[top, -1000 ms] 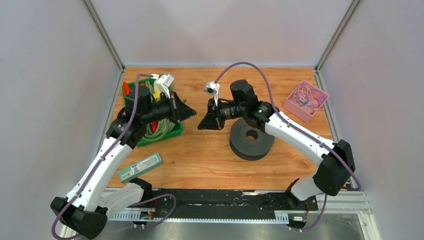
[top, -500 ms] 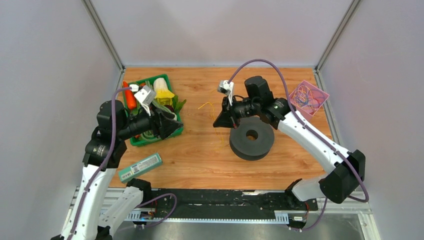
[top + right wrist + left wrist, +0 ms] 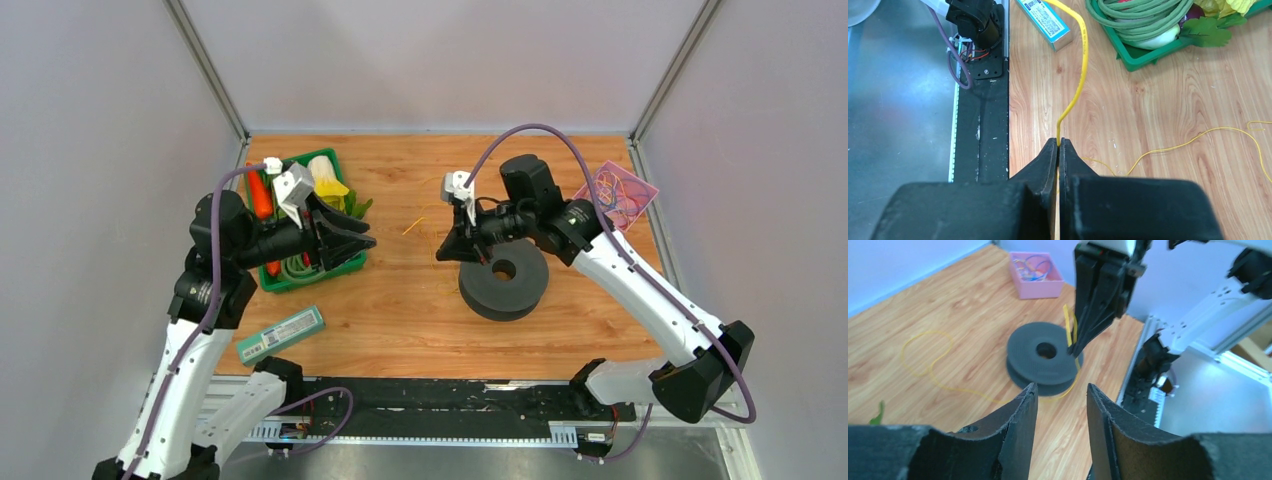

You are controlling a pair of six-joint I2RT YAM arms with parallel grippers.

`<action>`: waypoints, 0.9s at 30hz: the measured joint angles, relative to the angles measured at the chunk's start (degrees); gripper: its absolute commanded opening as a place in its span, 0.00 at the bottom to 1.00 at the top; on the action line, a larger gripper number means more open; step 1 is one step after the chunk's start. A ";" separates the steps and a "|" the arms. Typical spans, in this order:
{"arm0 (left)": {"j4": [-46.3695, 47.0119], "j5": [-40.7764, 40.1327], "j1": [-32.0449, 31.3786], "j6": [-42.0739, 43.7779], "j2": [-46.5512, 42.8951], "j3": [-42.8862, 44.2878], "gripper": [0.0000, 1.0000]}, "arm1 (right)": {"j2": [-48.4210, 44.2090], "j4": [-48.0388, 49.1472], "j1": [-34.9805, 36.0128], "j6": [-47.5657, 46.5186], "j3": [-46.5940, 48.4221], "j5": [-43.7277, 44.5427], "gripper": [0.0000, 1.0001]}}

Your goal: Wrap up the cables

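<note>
A thin yellow cable (image 3: 413,226) lies in loose loops on the wooden table left of the black spool (image 3: 503,275). My right gripper (image 3: 443,252) hangs beside the spool's left edge, shut on one end of that cable (image 3: 1079,75), which curves up out of the closed tips (image 3: 1058,141). In the left wrist view the cable (image 3: 928,365) trails from the spool (image 3: 1043,357) across the wood. My left gripper (image 3: 365,240) sits over the green tray's right edge, open (image 3: 1060,390), with nothing between its fingers. More coloured cables fill the pink box (image 3: 622,195).
A green tray (image 3: 310,278) of vegetables, with coiled long beans (image 3: 1133,20), stands at the left. A teal packet (image 3: 281,334) lies near the front left edge. The pink box (image 3: 1035,272) is at the far right corner. Grey walls enclose the table.
My left gripper opened, let go of the cable and drew back left to the tray. My right arm shifted slightly right, still pinching the yellow cable.
</note>
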 measured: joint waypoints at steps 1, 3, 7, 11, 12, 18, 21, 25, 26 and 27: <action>0.94 0.00 -1.09 -0.79 0.81 0.37 0.47 | 0.00 0.00 0.22 -0.20 0.00 0.28 0.00; 2.62 0.02 -3.04 -2.27 2.60 1.11 0.47 | 0.00 -0.07 0.87 -0.61 0.00 0.94 0.00; 4.26 -0.04 -5.62 -3.67 5.18 1.77 0.49 | 0.00 -0.26 2.23 -1.42 0.00 1.49 0.00; 4.48 1.64 -6.62 -2.71 6.01 1.77 0.47 | 0.00 -2.91 3.56 -5.11 0.24 1.18 0.00; 4.15 2.91 -6.60 -1.70 6.01 1.84 0.46 | -0.02 -4.17 4.04 -7.04 0.37 1.01 0.00; -1.77 10.05 -6.78 10.21 5.18 2.60 0.48 | -0.68 -14.45 6.40 -20.74 1.70 -2.67 0.00; -5.33 12.46 -7.76 15.78 3.37 2.60 0.43 | -1.16 -18.56 9.14 -25.57 2.01 -2.93 0.00; -8.83 11.45 -11.98 16.94 3.19 3.65 0.36 | -1.57 -20.11 13.33 -28.13 2.01 0.04 0.00; -9.88 10.69 -13.51 16.83 3.52 4.09 0.34 | -1.60 -20.11 13.94 -28.44 2.01 0.90 0.00; -10.51 10.10 -14.47 16.59 3.74 4.24 0.34 | -1.57 -20.17 14.21 -28.68 2.01 1.66 0.00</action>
